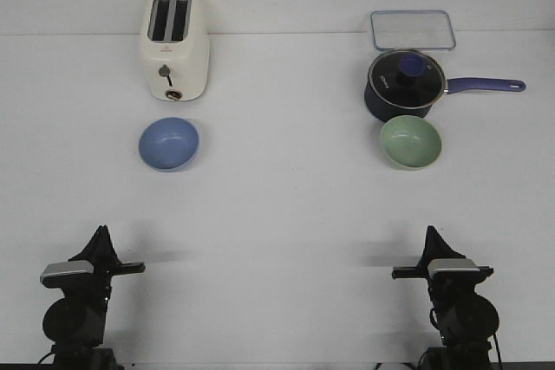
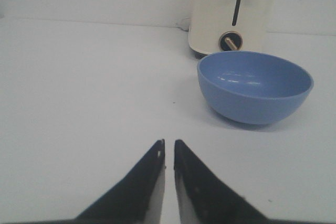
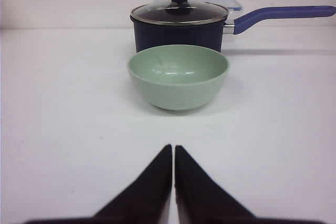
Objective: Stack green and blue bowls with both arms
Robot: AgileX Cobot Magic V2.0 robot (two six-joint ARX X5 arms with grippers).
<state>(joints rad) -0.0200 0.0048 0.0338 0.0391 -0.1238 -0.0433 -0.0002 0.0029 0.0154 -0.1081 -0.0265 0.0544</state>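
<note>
Front view: blue bowl (image 1: pixel 169 143) well ahead of left hand (image 1: pixel 102 233), green bowl (image 1: pixel 410 141) ahead of right hand (image 1: pixel 431 235); both pinched together.

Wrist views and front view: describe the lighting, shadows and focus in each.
Front view: even, flat light, faint shadows beside both arms, sharp overall. Left wrist view: soft shadow under the blue bowl, small glints inside it; the left gripper is slightly soft. Right wrist view: glare on the saucepan lid; green bowl crisp above the right gripper.
</note>
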